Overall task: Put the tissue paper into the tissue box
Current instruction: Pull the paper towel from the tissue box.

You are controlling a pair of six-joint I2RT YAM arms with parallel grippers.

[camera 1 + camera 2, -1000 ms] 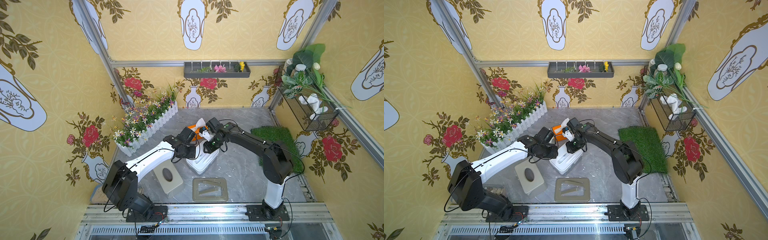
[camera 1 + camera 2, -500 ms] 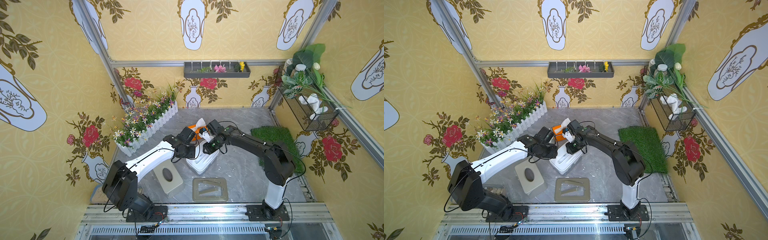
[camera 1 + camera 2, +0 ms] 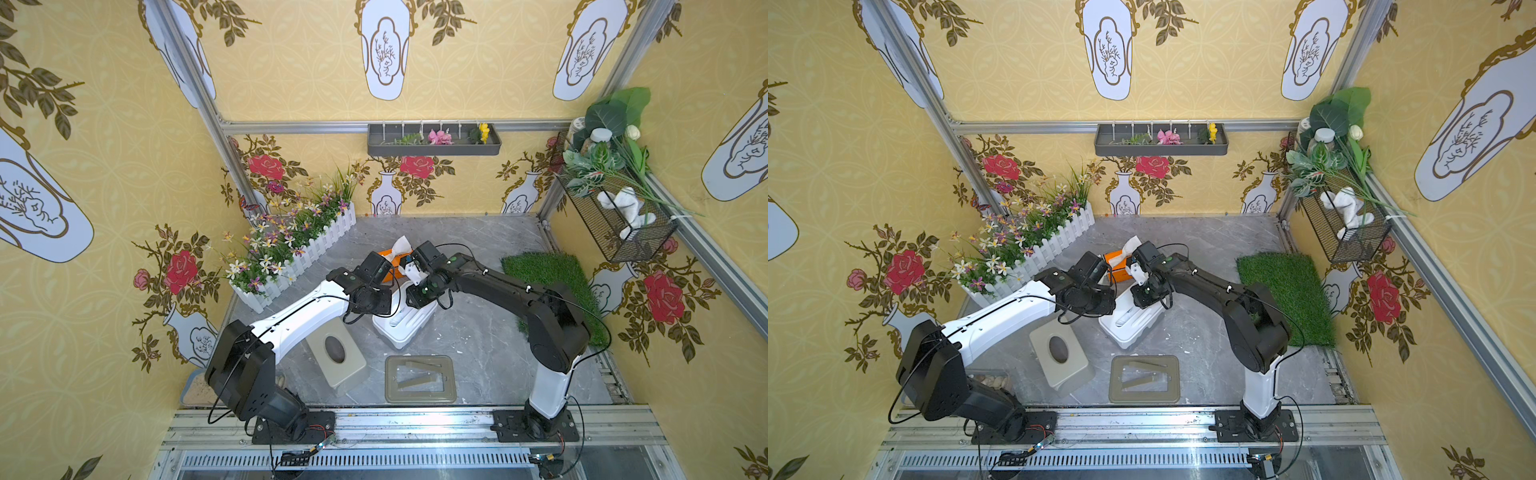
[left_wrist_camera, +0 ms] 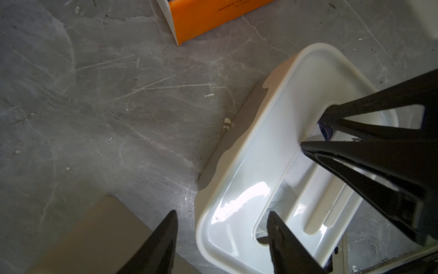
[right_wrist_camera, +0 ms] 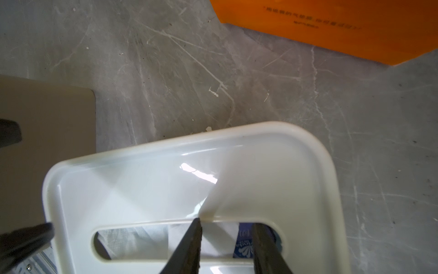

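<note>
The white tissue box (image 3: 409, 324) (image 3: 1133, 328) lies in the middle of the grey floor, its lid slot facing up. My right gripper (image 5: 227, 246) reaches into the slot with its jaws apart. White tissue paper (image 5: 222, 234) lies between them, beside a blue-printed pack (image 5: 244, 244). No sheet rises from the slot over the lid. My left gripper (image 4: 221, 227) is open and straddles the box's end (image 4: 225, 213): one finger stands at the slot, the other outside the rim. An orange tissue pack (image 3: 395, 266) lies just behind.
A beige lid with an oval hole (image 3: 336, 357) and an olive frame (image 3: 419, 378) lie in front of the box. A white picket planter of flowers (image 3: 291, 253) stands at the left, a green grass mat (image 3: 552, 282) at the right, and a wire basket (image 3: 615, 224) on the right wall.
Both arms stay almost still over the white box. The right gripper's jaws have drawn slightly closer together in the slot.
</note>
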